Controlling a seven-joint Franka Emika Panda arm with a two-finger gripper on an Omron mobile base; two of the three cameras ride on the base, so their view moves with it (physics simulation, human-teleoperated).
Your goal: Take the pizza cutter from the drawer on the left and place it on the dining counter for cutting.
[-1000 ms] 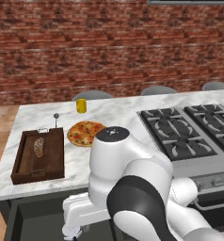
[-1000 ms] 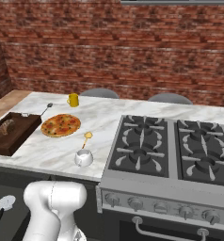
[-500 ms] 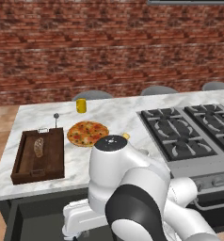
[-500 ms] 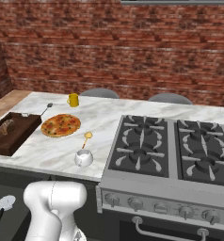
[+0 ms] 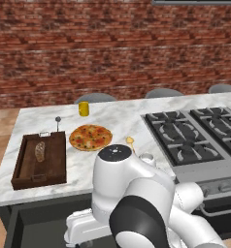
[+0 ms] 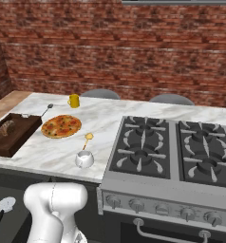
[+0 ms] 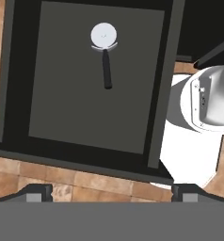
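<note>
Charcoal-black and pulled open, the drawer (image 7: 95,80) lies below the camera on the hand, its dark flat floor framed by darker walls. On that floor rests the pizza cutter (image 7: 104,52), lying flat with its round pale wheel toward the top of the hand view and its slim black handle pointing down toward the middle. Nothing touches it. The end effector (image 7: 111,190) hangs well above the drawer, its two dark fingertips (image 7: 36,192) spread wide apart at the bottom corners of that view, holding nothing. Terracotta floor tiles (image 7: 62,181) show beyond the drawer's front edge.

In the right base view the cutter (image 6: 3,209) appears low on the left, inside the open drawer beneath the white marble bench (image 6: 53,152).

On the bench, seen from the left base view, stand a brown wooden tray (image 5: 40,162) with a piece of bread (image 5: 40,151) in it, a pizza (image 5: 90,137) just beside the tray, a yellow cup (image 5: 83,108) farther back, and a thin grey utensil (image 5: 57,123) near the tray's far end. A black gas cooktop (image 5: 195,133) sits to the right. A red brick wall (image 5: 112,48) runs behind.
</note>
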